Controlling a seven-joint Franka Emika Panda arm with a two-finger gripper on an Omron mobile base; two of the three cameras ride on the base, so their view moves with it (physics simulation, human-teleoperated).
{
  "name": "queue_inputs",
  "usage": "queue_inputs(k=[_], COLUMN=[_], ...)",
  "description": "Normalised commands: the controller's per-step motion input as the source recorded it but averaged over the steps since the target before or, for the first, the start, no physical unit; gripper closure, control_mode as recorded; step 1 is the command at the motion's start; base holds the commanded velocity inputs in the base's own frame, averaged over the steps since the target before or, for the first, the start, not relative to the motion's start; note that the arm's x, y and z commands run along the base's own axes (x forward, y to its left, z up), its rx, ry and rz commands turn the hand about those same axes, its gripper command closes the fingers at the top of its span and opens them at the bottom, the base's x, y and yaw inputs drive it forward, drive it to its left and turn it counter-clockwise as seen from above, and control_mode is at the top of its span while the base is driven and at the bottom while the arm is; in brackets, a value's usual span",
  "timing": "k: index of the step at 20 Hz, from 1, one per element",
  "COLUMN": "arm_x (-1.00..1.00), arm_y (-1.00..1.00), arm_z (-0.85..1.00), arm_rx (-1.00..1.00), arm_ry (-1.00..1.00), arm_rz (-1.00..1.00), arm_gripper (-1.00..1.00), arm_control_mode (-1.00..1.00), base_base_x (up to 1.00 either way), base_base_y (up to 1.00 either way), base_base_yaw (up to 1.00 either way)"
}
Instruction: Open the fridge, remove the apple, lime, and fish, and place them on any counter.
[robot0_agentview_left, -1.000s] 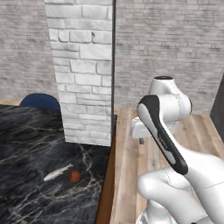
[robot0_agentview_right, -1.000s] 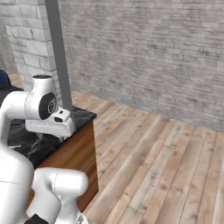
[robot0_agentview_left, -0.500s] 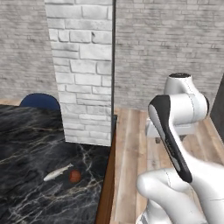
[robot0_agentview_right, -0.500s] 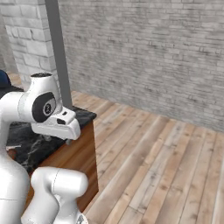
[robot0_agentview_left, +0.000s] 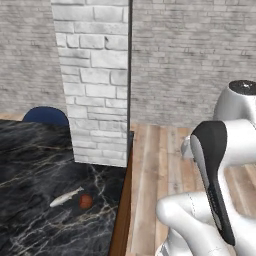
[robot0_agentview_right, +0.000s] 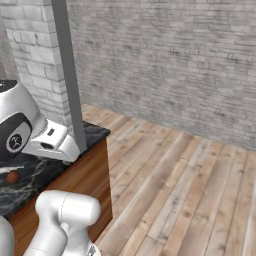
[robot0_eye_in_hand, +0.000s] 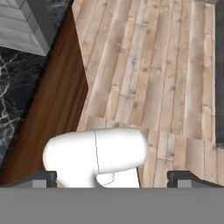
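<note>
1. The fish (robot0_agentview_left: 65, 198) and the apple (robot0_agentview_left: 86, 201) already lie on the black marble counter (robot0_agentview_left: 30, 165), side by side and almost touching, near the counter's wooden edge; the apple also shows in the right base view at the far left, on the marble beside the arm
2. By my reading, 2 of the 3 items are delivered and the lime is the 1 left to fetch; neither the lime nor the fridge can be placed from these views
3. The step in hand looks like the transit between a drop-off and the next pick: the arm is off the counter and carries nothing
4. The gripper (robot0_eye_in_hand: 111, 177) looks down at the wooden floor beside the counter's brown cabinet side; its 2 dark finger tips sit far apart at the bottom corners of the hand view, spread wide with nothing between them
5. In the left base view the arm rises at the lower right, folded upward with its dark-striped link (robot0_agentview_left: 212, 175) over the floorboards, clear of the marble
6. The next move, as I judge it, calls for turning the base or arm toward the fridge, finding the lime on a shelf, and keeping the fingers wide for a round fruit that may roll
</note>
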Motion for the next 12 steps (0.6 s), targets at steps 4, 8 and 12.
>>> queue_inputs(k=[4,8,12], arm_x=[-0.21,-0.13,0.0], arm_y=[-0.04,-0.01,0.0], arm_z=[0.36,0.14,0.0], arm_rx=[0.0,-0.01,0.0], arm_ry=[-0.24,-0.16,0.0], arm_rz=[0.07,0.07,0.0], arm_gripper=[-1.0,-1.0,-1.0], arm_control_mode=[-1.0,-1.0,-1.0], base_base_x=[0.0,0.0,0.0], base_base_y=[0.0,0.0,0.0], base_base_yaw=[0.0,0.0,0.0])
